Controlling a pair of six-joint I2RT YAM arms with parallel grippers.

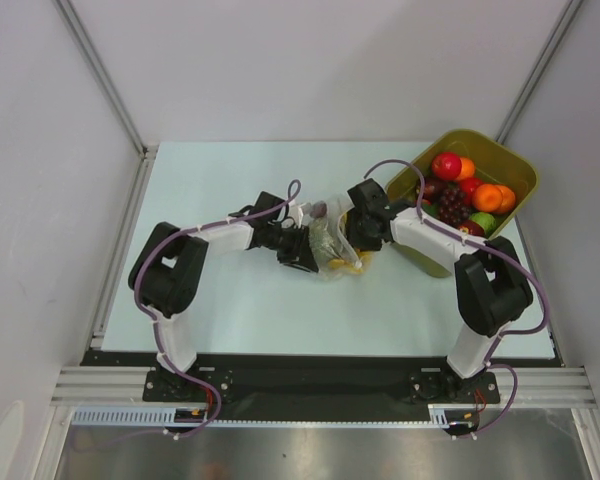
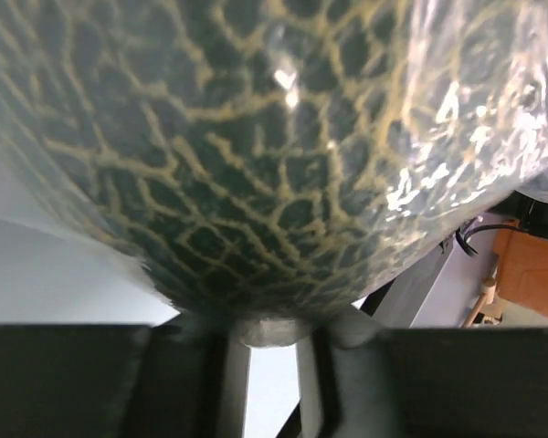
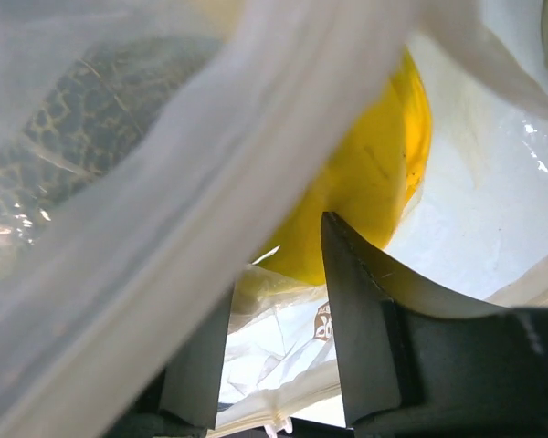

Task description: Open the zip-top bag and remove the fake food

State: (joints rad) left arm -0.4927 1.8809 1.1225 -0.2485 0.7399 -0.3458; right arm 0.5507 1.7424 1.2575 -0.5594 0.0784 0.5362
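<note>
The zip-top bag [image 1: 332, 245] hangs crinkled between my two grippers at mid-table. Inside it are a netted grey-green melon [image 2: 256, 137], a yellow banana [image 3: 374, 173] and a dark purple piece [image 1: 319, 209] near its top. My left gripper [image 1: 305, 250] is at the bag's left side. In the left wrist view [image 2: 265, 333] its jaws stand narrow on a fold of plastic under the melon. My right gripper [image 1: 358, 235] is at the bag's right side. In the right wrist view [image 3: 279, 260] its jaws are open around crumpled bag film, with the zip strip [image 3: 283, 397] lying between them.
An olive-green tub [image 1: 500, 150] with several toy fruits, red, orange, green and dark grapes, stands at the back right, just behind my right arm. The pale table [image 1: 220, 180] is walled by white panels on three sides.
</note>
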